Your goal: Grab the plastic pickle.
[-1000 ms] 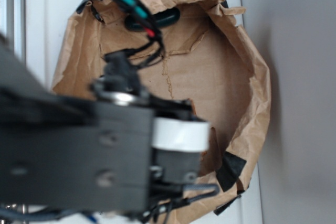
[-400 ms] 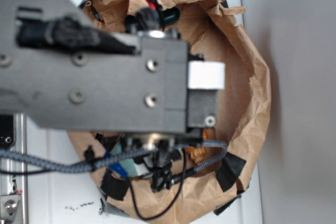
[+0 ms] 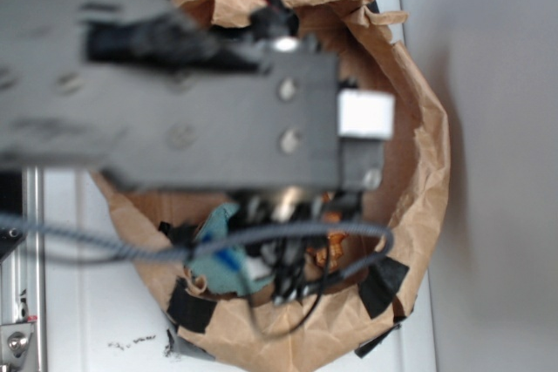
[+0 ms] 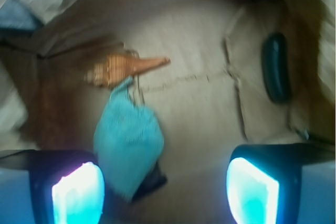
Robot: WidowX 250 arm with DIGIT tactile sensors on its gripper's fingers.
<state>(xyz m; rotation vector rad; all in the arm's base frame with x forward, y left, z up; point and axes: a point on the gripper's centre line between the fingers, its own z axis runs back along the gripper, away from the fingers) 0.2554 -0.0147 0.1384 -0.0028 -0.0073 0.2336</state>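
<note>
The plastic pickle (image 4: 276, 66) is dark green and glossy and lies on the brown paper floor at the upper right of the wrist view, near the paper wall. My gripper (image 4: 165, 190) is open and empty, its two glowing pads wide apart at the bottom edge, well below and left of the pickle. In the exterior view the arm (image 3: 192, 111) covers the basin's middle and hides the pickle.
An orange-brown pointed seashell (image 4: 123, 66) lies left of centre, with a light teal cloth (image 4: 128, 140) just below it, near my left pad; both also show in the exterior view, cloth (image 3: 218, 259) and shell (image 3: 331, 250). Crumpled brown paper walls (image 3: 427, 163) ring the basin.
The arm has swung up and right across the exterior view, now covering the far part of the basin and the pickle, and uncovering the teal cloth and shell at the near side.
</note>
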